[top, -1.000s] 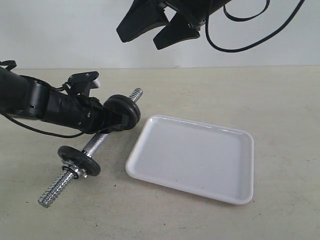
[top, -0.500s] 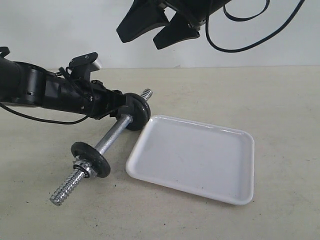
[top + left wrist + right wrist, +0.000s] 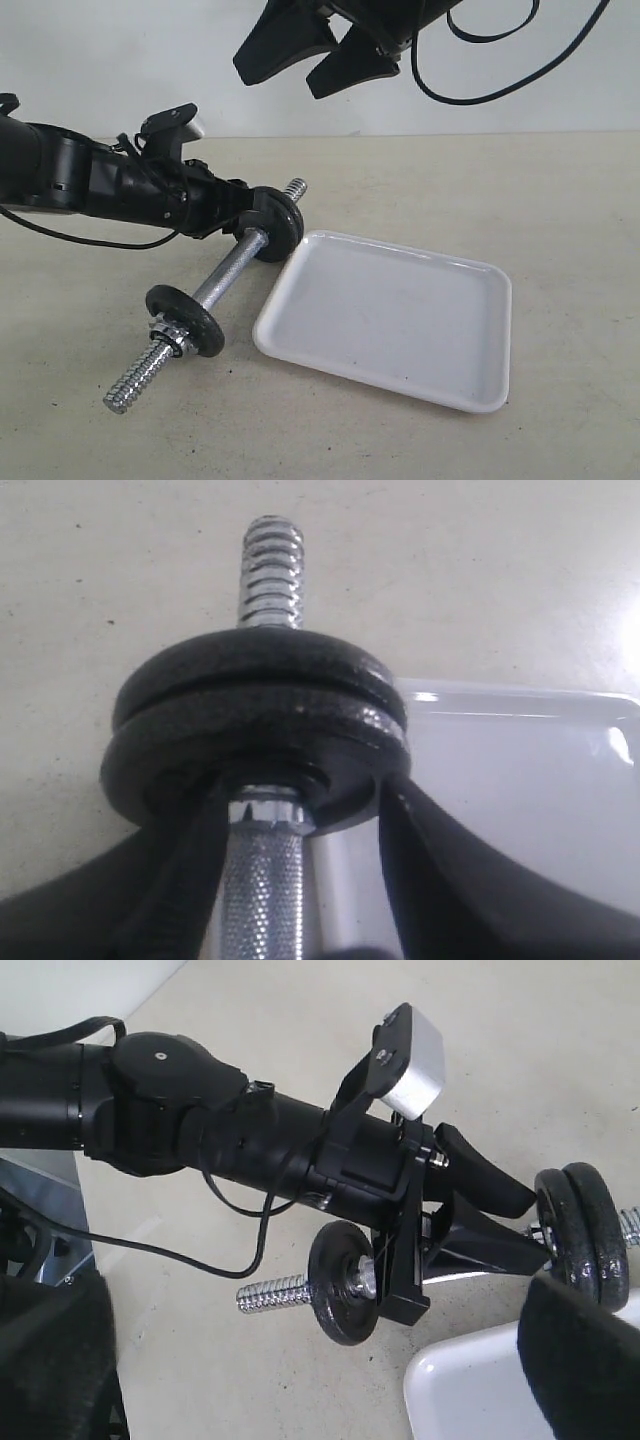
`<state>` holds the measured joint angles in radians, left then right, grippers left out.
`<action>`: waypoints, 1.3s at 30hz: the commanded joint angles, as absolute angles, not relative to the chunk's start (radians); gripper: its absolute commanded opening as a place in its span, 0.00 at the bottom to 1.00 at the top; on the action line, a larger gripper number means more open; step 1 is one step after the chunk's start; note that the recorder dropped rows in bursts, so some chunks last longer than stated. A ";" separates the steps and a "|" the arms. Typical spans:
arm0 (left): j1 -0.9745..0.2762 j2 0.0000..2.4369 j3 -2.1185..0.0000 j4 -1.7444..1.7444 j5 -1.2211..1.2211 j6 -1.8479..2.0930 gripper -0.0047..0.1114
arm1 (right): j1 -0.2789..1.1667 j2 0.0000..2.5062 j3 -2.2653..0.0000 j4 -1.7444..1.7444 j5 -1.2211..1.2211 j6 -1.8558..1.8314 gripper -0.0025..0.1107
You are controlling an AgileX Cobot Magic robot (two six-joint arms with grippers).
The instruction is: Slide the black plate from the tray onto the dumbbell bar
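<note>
The dumbbell bar (image 3: 225, 270) lies slanted on the table left of the tray (image 3: 400, 320), which has nothing in it. Two black discs sit pressed together on its far threaded end (image 3: 272, 565). The one nearer my fingers looks the deeper black, so I take it for the black plate (image 3: 262, 748) (image 3: 272, 225). My left gripper (image 3: 300, 800) (image 3: 248, 220) is open and straddles the knurled bar (image 3: 262, 880), its fingertips (image 3: 395, 810) against that plate. High above the tray hangs my right gripper (image 3: 322, 55) (image 3: 320, 1380), open with nothing between its fingers.
A third dark disc (image 3: 185, 320) (image 3: 345, 1280) with a chrome collar nut sits near the bar's near threaded end (image 3: 135, 380). The left arm (image 3: 90, 185) and its cable lie low across the table's left side. The tray's far left corner almost touches the paired discs.
The left gripper moved right with the paired discs, carrying the whole bar toward the tray. Over the last half second the bar crept only slightly further. The right gripper has stayed still.
</note>
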<state>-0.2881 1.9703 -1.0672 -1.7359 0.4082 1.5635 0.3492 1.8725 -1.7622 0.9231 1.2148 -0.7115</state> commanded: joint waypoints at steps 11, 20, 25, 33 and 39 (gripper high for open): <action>-0.278 1.738 -1.069 -1.464 0.403 1.466 0.43 | 0.352 1.844 -1.768 0.922 1.221 -0.726 0.94; -0.278 1.502 -1.056 -1.309 0.406 1.458 0.28 | 0.349 1.709 -1.768 0.920 1.221 -0.802 0.94; -0.278 1.378 -1.048 -1.309 0.446 1.458 0.08 | 0.349 1.630 -1.768 0.919 1.221 -0.701 0.94; -0.278 1.219 -1.048 -1.300 0.497 1.430 0.08 | 0.349 1.514 -1.768 0.925 1.221 -0.611 0.94; -0.278 1.118 -1.048 -1.265 0.532 1.385 0.08 | 0.349 1.442 -1.768 0.931 1.221 -0.498 0.94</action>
